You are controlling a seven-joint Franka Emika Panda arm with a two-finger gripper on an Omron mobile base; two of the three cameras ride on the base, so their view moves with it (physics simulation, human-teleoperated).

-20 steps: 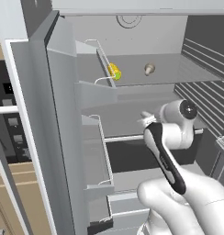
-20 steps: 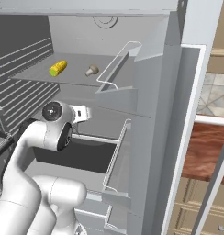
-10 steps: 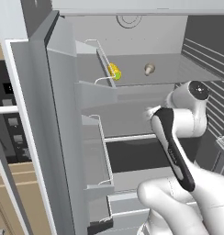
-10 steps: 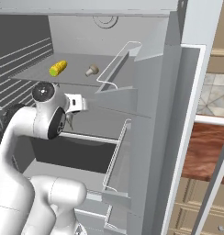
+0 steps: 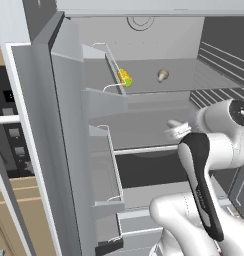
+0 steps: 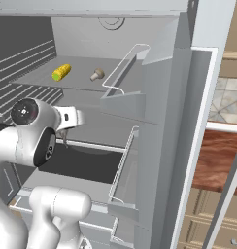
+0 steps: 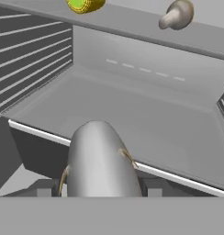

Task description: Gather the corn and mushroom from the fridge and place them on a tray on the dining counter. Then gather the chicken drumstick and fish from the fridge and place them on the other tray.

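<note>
Holding a grey fish (image 7: 101,158) between half-open jaws, the gripper (image 7: 102,186) must likely back out; corn (image 7: 85,4) at 12 o'clock.

The open fridge (image 6: 159,73) has the corn (image 6: 61,73) and the mushroom (image 6: 96,74) lying apart on its upper shelf (image 6: 38,80), corn to the left. Below that shelf, the white arm's tool (image 6: 64,137) points down into the fridge; its jaws can faintly be made out.
</note>
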